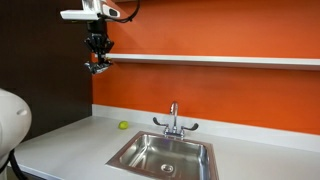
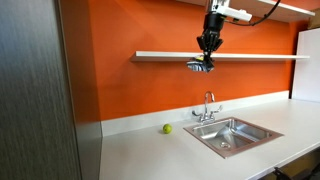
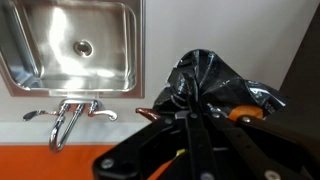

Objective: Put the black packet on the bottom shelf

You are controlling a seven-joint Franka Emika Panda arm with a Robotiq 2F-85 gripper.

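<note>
My gripper (image 1: pixel 98 62) hangs high in front of the orange wall, level with the white shelf (image 1: pixel 220 61). It is shut on the black packet (image 3: pixel 205 80), a crinkled shiny black bag with an orange patch. In both exterior views the packet (image 2: pixel 201 66) shows as a small dark and silvery bundle under the fingers, just in front of the shelf's (image 2: pixel 250 56) edge. In the wrist view the packet fills the middle above my dark fingers (image 3: pixel 190 120).
A steel sink (image 1: pixel 165 156) with a chrome tap (image 1: pixel 174 120) sits in the white counter (image 1: pixel 70 140) below. A small green ball (image 1: pixel 124 126) lies by the wall left of the tap. A dark wood panel (image 2: pixel 40 90) stands beside the counter.
</note>
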